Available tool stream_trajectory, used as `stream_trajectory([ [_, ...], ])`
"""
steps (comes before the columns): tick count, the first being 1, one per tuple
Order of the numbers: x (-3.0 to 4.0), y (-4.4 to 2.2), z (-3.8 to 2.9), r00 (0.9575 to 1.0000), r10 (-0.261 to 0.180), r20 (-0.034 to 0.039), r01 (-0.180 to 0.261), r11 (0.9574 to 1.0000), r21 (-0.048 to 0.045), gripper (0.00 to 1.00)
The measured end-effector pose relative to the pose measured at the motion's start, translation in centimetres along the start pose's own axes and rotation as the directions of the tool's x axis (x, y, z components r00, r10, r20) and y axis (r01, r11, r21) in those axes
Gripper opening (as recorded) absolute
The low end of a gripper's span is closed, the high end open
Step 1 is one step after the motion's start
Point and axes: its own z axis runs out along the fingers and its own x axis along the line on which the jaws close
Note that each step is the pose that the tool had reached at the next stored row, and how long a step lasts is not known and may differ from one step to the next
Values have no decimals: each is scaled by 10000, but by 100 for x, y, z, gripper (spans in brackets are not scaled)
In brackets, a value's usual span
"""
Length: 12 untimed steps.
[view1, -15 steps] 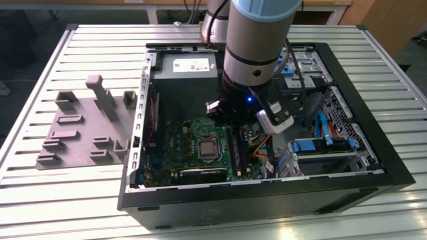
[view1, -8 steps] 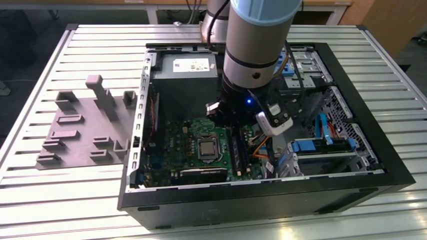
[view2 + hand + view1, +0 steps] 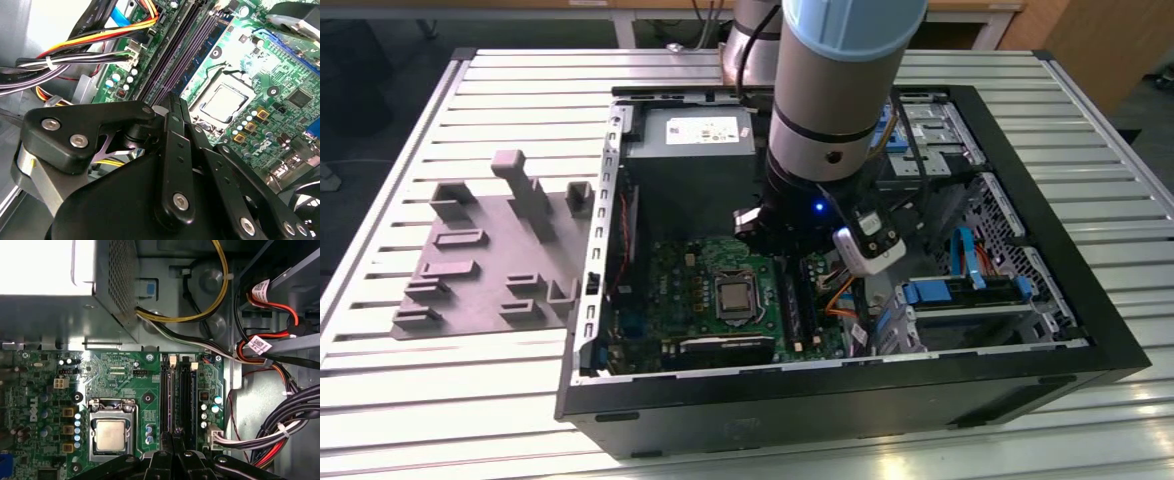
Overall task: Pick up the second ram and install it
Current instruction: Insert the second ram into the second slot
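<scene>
My gripper (image 3: 783, 255) hangs from the arm inside the open computer case, low over the green motherboard (image 3: 700, 290). In both wrist views its two black fingers (image 3: 175, 120) are pressed together, and nothing shows between them. The fingertips (image 3: 175, 436) sit directly over the near end of the long black memory slots (image 3: 176, 395), in line with them. The slots (image 3: 182, 47) run away from the fingertips, beside the processor socket (image 3: 111, 434). The second ram is hidden; I cannot make out a blue stick in the slots or in the fingers.
The black case (image 3: 1067, 330) walls stand all round the board. Cable bundles (image 3: 285, 430) lie beside the slots, and the power supply (image 3: 65, 295) is beyond them. A grey parts fixture (image 3: 487, 250) stands on the slatted table at the exterior view's left.
</scene>
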Motion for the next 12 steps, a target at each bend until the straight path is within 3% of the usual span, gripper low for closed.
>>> stream_trajectory([
  [3,0,0,0,10000,0,0,0,10000,-1,12],
  [12,6,-1,9,10000,-5,93,5,10000,-3,12],
])
